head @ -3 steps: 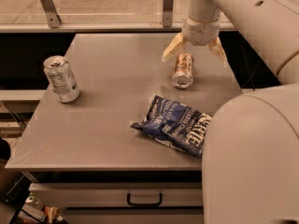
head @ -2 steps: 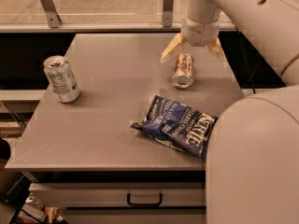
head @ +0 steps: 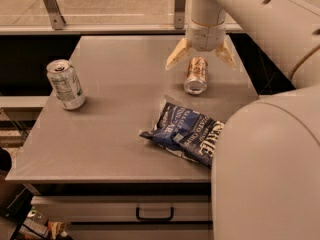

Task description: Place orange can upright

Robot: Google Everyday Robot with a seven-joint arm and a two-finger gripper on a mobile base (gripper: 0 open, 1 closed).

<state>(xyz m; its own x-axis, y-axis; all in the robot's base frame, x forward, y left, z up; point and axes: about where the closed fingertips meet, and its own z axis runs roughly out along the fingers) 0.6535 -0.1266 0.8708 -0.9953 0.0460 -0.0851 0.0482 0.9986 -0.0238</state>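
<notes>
Camera view shows the two-finger gripper (head: 201, 64) hanging from the pale arm directly above a small shiny copper-orange metal drink can (head: 196, 74), which lies on its side toward the far right of the flat grey table (head: 115, 134). The tan fingers (head: 176, 58) are spread wide apart, one on each side of the orange can, and grip nothing. The can's long axis runs roughly away from the lens and toward it, with a silver end facing the viewer. The fingers therefore straddle it across its width, which looks like a fair line for closing on its round sides.

The can's far end shows just below the wrist. Whether the fingertips touch the tabletop is unclear. A crinkled blue chip bag (head: 186, 133) lies just in front of the can, its right corner hidden behind the robot's bulky pale body (head: 270, 174). A silver-white printed can (head: 65, 84) stands upright well apart, at the left.
</notes>
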